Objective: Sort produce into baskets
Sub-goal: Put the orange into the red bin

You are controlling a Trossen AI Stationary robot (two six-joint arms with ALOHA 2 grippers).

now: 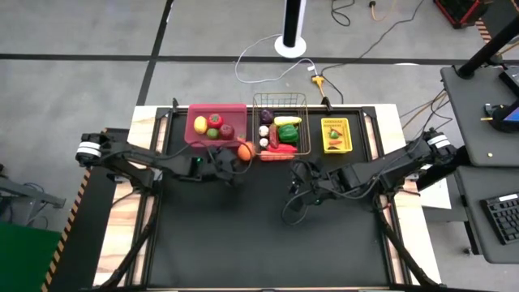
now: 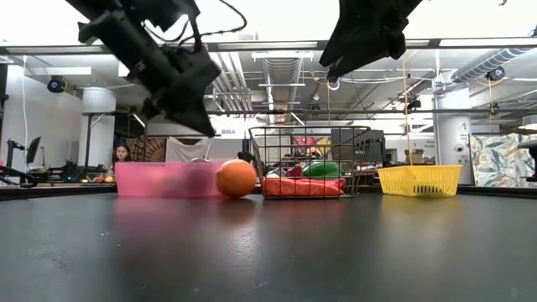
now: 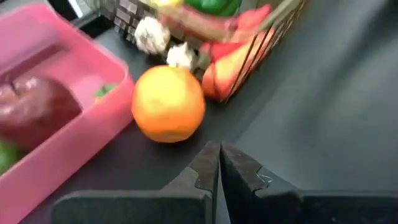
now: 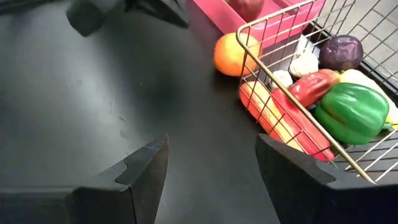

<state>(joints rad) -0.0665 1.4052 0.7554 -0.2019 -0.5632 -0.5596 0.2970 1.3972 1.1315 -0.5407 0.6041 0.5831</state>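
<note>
Three containers sit on the table: one pink plastic bin, one metal wire-mesh basket and one small yellow plastic bin. One round orange fruit lies outside them. The wire basket holds one green pepper, one purple onion and two white garlic bulbs.

The table top is a dark, matt sheet with a faint sheen, and bare pale wood shows along its edges. At its far edge stand a smooth pink plastic bin, a thin brass-coloured wire basket and a latticed yellow plastic bin. The orange looks smooth and slightly glossy, the green pepper shiny like moulded plastic.
</note>
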